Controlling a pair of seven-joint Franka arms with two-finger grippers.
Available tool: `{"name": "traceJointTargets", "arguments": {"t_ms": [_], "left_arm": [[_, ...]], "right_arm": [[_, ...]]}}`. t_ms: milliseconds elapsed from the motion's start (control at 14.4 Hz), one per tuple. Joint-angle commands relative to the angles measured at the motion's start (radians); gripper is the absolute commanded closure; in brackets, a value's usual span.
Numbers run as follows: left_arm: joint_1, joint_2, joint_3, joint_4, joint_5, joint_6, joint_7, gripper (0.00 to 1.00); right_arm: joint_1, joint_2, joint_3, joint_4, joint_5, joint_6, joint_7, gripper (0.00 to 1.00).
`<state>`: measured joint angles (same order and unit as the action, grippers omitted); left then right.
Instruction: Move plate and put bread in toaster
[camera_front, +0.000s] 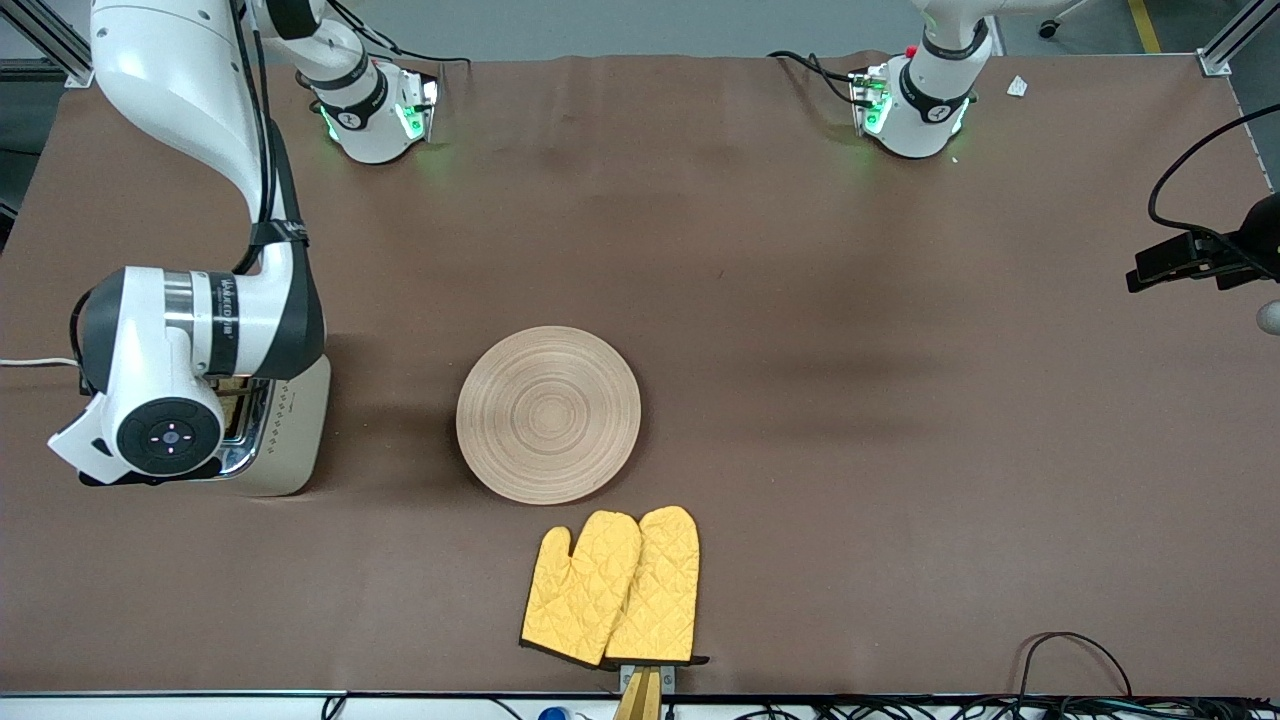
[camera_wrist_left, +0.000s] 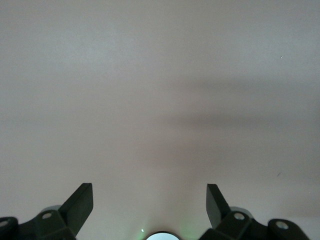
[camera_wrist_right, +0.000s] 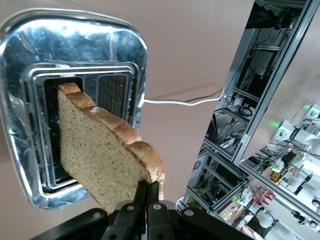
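Observation:
The bread (camera_wrist_right: 100, 155), a brown wholegrain slice, is pinched at its crust edge by my right gripper (camera_wrist_right: 149, 186), which is shut on it. The slice hangs tilted over the toaster (camera_wrist_right: 25, 100), its lower corner at the mouth of one slot in the chrome top. In the front view the toaster (camera_front: 295, 430) stands at the right arm's end of the table, mostly covered by the right arm's hand (camera_front: 150, 430). The plate (camera_front: 548, 414) lies bare mid-table. My left gripper (camera_wrist_left: 150, 192) is open and empty, high over bare table, at the right edge of the front view.
A pair of yellow oven mitts (camera_front: 615, 585) lies nearer to the front camera than the plate. The toaster's white cord (camera_front: 35, 362) runs off the table's edge. My black left gripper hangs at the left arm's end.

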<state>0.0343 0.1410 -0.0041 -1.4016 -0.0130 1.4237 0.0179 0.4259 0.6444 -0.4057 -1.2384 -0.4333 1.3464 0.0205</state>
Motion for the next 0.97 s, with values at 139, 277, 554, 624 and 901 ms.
{"name": "traceJointTargets", "arguments": {"t_ms": [139, 277, 554, 624, 901], "left_arm": [[-0.005, 0.000, 0.001, 0.004, 0.016, 0.008, -0.004, 0.00], [-0.010, -0.001, -0.001, 0.004, 0.015, 0.006, -0.004, 0.00], [-0.013, -0.001, -0.002, 0.004, 0.016, 0.006, -0.003, 0.00], [-0.014, -0.001, -0.004, 0.004, 0.016, 0.006, -0.003, 0.00], [-0.014, -0.006, -0.005, 0.004, 0.018, 0.006, -0.003, 0.00]], "right_arm": [[-0.002, 0.024, 0.010, -0.016, 0.105, 0.097, 0.133, 0.99], [0.002, 0.020, 0.010, -0.016, 0.140, 0.103, 0.139, 0.78], [-0.009, -0.052, 0.005, -0.016, 0.295, 0.158, 0.136, 0.00], [-0.027, -0.087, 0.005, -0.018, 0.348, 0.160, 0.130, 0.00], [-0.048, -0.245, 0.008, -0.047, 0.499, 0.187, 0.112, 0.00]]}}
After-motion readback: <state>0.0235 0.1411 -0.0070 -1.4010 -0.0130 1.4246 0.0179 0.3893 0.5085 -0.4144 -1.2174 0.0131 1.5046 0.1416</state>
